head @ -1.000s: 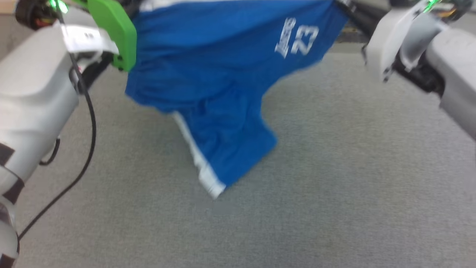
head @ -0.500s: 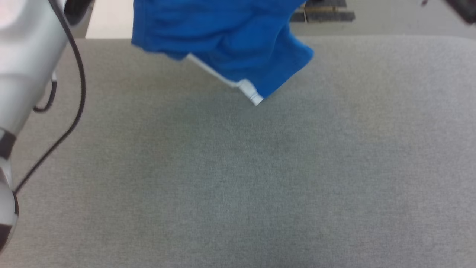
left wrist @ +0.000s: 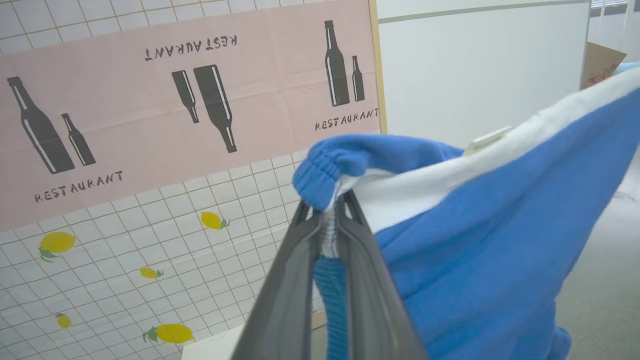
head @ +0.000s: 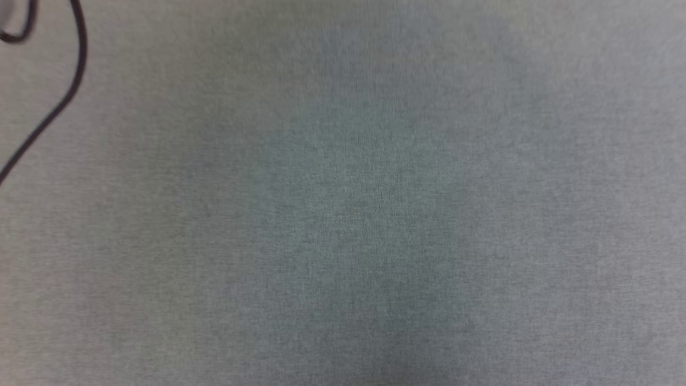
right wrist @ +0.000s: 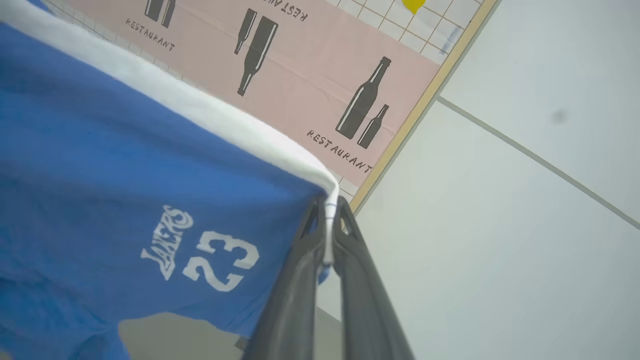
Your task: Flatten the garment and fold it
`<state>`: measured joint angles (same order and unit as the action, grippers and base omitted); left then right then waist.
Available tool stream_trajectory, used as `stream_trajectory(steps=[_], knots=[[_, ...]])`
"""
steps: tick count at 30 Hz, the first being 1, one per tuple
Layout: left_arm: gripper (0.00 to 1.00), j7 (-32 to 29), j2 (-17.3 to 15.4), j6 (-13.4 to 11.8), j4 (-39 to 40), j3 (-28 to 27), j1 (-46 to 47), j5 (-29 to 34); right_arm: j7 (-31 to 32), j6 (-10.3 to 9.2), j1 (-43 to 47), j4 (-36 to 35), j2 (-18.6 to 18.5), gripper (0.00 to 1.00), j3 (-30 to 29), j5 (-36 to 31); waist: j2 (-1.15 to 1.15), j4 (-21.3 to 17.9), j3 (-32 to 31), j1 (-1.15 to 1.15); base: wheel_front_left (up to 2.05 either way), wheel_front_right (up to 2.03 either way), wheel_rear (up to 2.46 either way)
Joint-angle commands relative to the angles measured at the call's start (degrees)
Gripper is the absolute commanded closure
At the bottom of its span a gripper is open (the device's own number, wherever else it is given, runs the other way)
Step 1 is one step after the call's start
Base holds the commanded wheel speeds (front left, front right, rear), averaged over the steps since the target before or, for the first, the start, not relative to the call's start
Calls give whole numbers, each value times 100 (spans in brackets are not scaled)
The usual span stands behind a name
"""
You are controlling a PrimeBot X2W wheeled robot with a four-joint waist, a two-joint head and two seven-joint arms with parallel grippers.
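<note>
Left gripper is clamping the shorts at the ribbed waistband; right gripper is clamping their white-edged corner beside the print.

Hoisted the garment higher above the grey tabletop, hanging leg drawn up and away; tipped the head camera downward.

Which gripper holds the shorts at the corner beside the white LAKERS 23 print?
The right gripper: its jaws pinch the white edge of the shorts beside the print; the left gripper grips the ribbed waistband.
</note>
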<state>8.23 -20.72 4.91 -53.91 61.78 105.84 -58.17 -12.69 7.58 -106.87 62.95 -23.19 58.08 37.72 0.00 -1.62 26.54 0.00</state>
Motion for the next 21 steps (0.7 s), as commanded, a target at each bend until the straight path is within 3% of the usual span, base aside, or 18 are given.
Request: stream_trajectory(steps=[1,6,12,17,21], knots=[[100,89,-1,-20,-71,-53,142,43,-65,-9,-120,73,48,100,-63,-57,0,-121,511,0,0,0,0],[100,246,-76,72,-269,-97,174,5,-182,-9,-172,264,164,100,-242,-214,0,-114,683,0,0,0,0],[100,397,-109,183,-354,-60,-412,-146,-220,-9,497,212,278,100,-278,-165,0,-11,576,0,0,0,0],[100,581,-150,233,-197,-18,-1328,-288,-228,-9,1491,-319,277,100,-210,-7,0,59,292,0,0,0,0],[100,661,-253,245,67,-81,-2268,-378,-229,-9,2336,-969,59,100,-86,-32,0,107,-30,0,0,0,0]])
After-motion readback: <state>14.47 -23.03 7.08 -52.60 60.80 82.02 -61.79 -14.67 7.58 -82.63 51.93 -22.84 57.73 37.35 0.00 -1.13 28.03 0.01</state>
